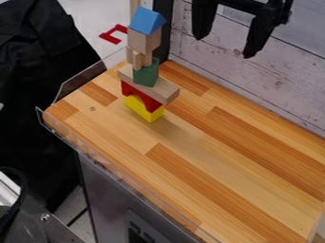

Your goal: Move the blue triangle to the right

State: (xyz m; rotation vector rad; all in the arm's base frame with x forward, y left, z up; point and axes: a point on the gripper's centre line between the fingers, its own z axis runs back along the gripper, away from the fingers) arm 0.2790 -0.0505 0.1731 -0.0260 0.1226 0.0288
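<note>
At the top edge, right of centre, my black gripper (227,35) hangs with its two fingers wide apart and nothing between them. The blue triangle (148,21) lies on top of a block tower, to the left of the gripper. Under it is a natural wood block (144,41), then small wooden pieces on a green block (147,73). Lower down are a long wooden plank (158,88), a red arch (141,96) and a yellow block (144,108) standing on the wooden table (209,166).
A clear plastic rim (117,179) runs along the table's left and front edges. Behind the tower stand a dark upright post and a whitish plank wall (254,80). Beyond the table's back left corner is a red bracket-shaped object (114,33).
</note>
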